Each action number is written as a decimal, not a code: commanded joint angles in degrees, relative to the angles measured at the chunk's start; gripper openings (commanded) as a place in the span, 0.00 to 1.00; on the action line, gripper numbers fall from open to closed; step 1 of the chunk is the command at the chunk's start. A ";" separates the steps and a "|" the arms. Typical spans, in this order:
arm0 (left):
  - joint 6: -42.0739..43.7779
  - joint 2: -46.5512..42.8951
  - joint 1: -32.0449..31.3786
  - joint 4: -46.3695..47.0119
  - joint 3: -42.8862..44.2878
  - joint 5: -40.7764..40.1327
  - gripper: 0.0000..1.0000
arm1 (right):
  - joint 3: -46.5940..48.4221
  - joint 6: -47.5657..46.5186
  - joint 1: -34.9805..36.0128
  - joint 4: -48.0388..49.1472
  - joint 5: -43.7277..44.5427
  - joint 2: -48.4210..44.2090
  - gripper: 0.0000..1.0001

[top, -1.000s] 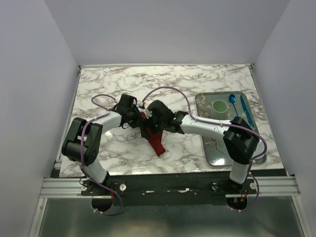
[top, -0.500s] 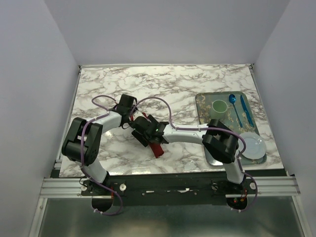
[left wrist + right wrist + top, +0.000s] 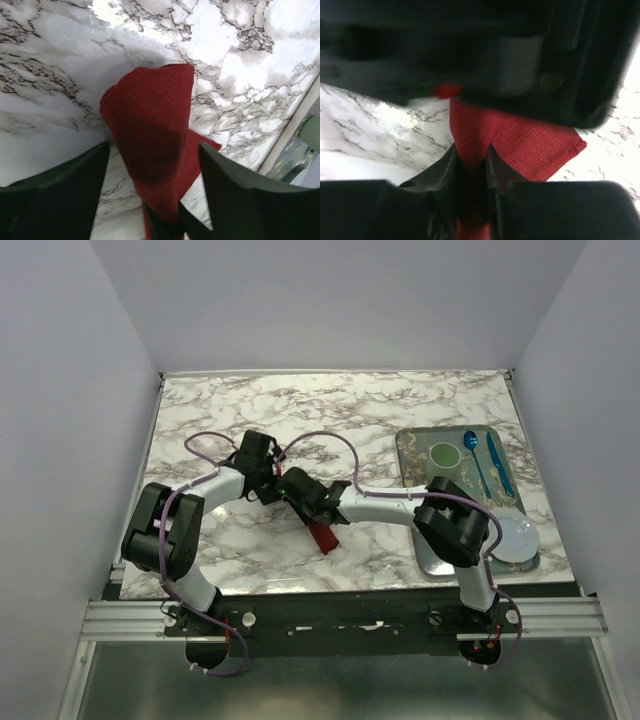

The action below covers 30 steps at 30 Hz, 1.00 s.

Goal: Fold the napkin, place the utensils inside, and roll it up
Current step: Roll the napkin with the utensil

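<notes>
Top external view showed one napkin (image 3: 322, 536) bunched on the table (image 3: 400, 400) toward its near edge. One tray (image 3: 410, 465) lay at the right with one plate (image 3: 515, 535) at its near corner, and my two claws met over the cloth. Only the wrist views settled the grips. My left claw (image 3: 154, 146) stood apart with the napkin between its fingers. My right claw (image 3: 471, 150) was clamped on a fold. A second before, my right elbow had partly hidden the plate and that wrist had sat higher.
</notes>
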 commanded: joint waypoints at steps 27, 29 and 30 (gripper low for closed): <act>2.96 5.30 -4.24 -4.52 6.45 -5.62 0.76 | -11.34 25.30 -28.05 33.25 -84.52 10.59 0.35; 2.96 4.16 -4.16 -4.26 4.78 -6.32 0.70 | -10.90 21.80 -28.05 27.82 -79.63 7.87 0.41; 2.96 3.55 -4.16 -4.00 4.17 -6.59 0.63 | -10.73 19.95 -27.96 25.27 -77.24 6.56 0.48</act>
